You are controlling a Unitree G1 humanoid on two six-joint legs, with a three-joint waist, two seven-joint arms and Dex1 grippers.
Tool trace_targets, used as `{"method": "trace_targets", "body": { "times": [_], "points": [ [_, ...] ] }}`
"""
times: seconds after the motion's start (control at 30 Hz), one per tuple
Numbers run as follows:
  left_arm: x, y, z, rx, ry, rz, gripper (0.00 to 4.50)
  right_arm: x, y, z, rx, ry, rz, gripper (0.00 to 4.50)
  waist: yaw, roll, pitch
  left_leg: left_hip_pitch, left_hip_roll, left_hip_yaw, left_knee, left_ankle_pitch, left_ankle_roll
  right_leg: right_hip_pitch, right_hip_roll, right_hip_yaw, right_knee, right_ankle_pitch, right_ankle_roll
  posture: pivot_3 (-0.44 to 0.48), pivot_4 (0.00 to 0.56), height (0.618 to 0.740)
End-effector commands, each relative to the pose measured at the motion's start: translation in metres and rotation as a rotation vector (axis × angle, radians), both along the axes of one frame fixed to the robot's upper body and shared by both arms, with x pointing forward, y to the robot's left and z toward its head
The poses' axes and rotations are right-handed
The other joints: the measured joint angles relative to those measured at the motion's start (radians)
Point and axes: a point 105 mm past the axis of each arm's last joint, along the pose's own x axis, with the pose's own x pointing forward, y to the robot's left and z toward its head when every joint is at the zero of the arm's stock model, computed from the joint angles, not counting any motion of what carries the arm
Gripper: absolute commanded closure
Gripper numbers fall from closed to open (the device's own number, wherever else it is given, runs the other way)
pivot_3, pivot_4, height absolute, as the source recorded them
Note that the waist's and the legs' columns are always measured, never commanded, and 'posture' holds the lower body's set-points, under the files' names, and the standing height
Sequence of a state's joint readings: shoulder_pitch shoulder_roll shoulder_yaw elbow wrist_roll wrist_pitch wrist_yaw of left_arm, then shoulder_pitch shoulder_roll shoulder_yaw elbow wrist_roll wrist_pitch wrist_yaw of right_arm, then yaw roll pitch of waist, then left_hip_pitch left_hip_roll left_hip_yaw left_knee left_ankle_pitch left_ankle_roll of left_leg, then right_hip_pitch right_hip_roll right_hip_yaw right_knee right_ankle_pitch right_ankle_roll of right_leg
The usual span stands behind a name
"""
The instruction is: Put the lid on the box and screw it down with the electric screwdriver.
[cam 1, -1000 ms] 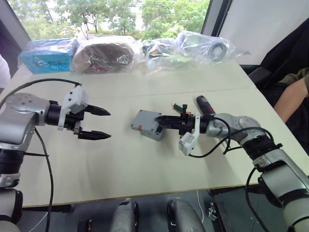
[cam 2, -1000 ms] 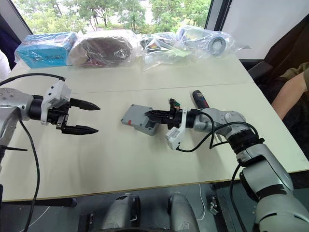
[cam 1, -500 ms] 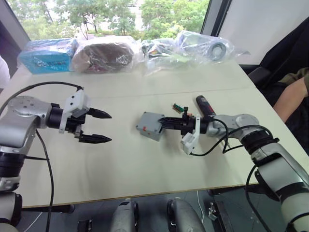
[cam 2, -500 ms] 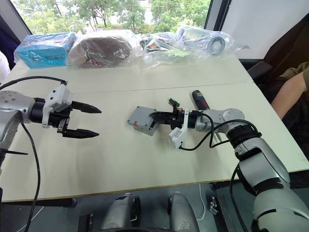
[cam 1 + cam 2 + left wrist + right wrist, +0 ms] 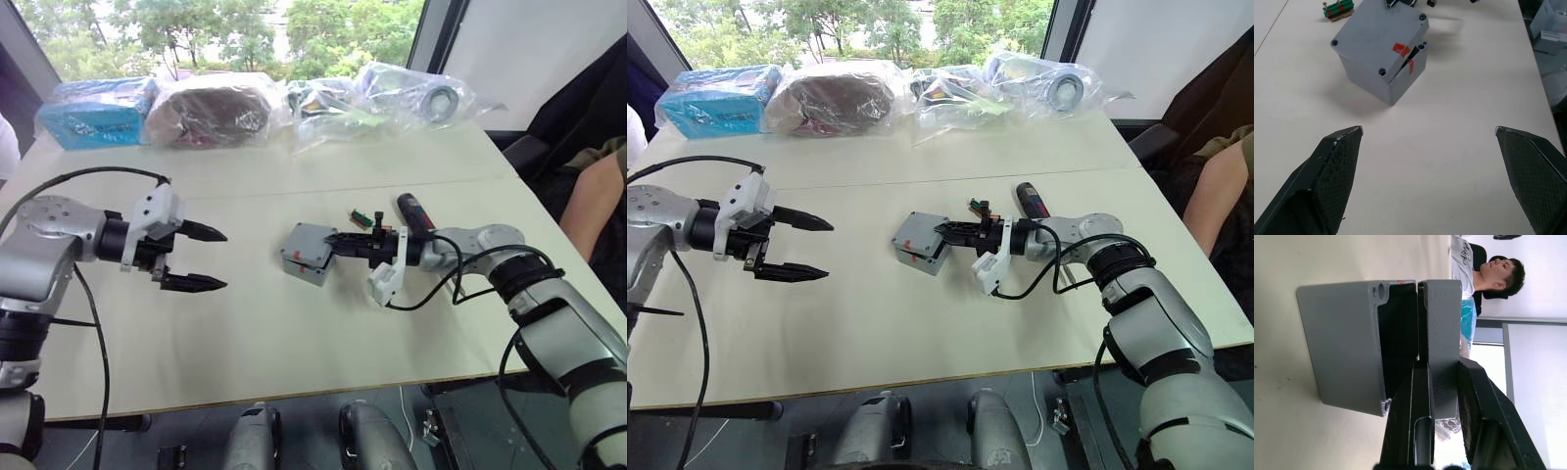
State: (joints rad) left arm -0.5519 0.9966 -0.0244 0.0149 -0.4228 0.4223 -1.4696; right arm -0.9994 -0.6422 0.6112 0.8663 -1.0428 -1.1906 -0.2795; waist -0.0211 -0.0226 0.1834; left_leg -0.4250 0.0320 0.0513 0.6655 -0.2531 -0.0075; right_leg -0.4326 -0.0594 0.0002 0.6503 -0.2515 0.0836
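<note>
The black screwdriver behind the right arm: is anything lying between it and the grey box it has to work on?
Partly. The right pincer and its arm lie across that stretch, gripping the lid at the box. A small green-and-brown block also sits on the table near the screwdriver.

The left gripper [image 5: 201, 258] hovers with fingers spread wide; the right gripper [image 5: 333, 240] reaches leftward, fingers pinched on the lid [image 5: 1442, 333].
</note>
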Motion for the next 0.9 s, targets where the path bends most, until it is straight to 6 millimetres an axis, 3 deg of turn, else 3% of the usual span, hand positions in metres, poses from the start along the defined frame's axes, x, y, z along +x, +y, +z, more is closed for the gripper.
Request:
{"method": "trace_targets", "body": {
  "times": [0.03,0.47,0.9],
  "points": [
    [-0.002,0.000,0.011,0.009,-0.053,-0.004,0.04,0.002,0.005,0.011,0.027,-0.023,0.019,4.35,0.000,0.000,0.000,0.000,0.000,0.000,0.000,0.000,0.000,0.000,0.000,0.000,0.000,0.000,0.000,0.000,0.150,0.740],
    [-0.002,-0.004,0.012,0.013,-0.060,-0.008,0.04,0.002,-0.001,0.002,0.022,0.002,0.011,4.35,0.000,0.000,0.000,0.000,0.000,0.000,0.000,0.001,-0.002,0.000,0.000,0.000,0.001,0.000,0.000,0.000,0.150,0.740],
    [0.013,-0.021,0.020,-0.017,-0.107,-0.023,0.04,0.001,-0.009,-0.025,-0.008,-0.027,-0.010,4.35,0.003,0.000,0.000,0.001,0.000,-0.001,0.000,0.002,-0.003,0.000,0.000,0.000,0.001,0.000,0.000,0.000,0.150,0.740]
  ]
}}
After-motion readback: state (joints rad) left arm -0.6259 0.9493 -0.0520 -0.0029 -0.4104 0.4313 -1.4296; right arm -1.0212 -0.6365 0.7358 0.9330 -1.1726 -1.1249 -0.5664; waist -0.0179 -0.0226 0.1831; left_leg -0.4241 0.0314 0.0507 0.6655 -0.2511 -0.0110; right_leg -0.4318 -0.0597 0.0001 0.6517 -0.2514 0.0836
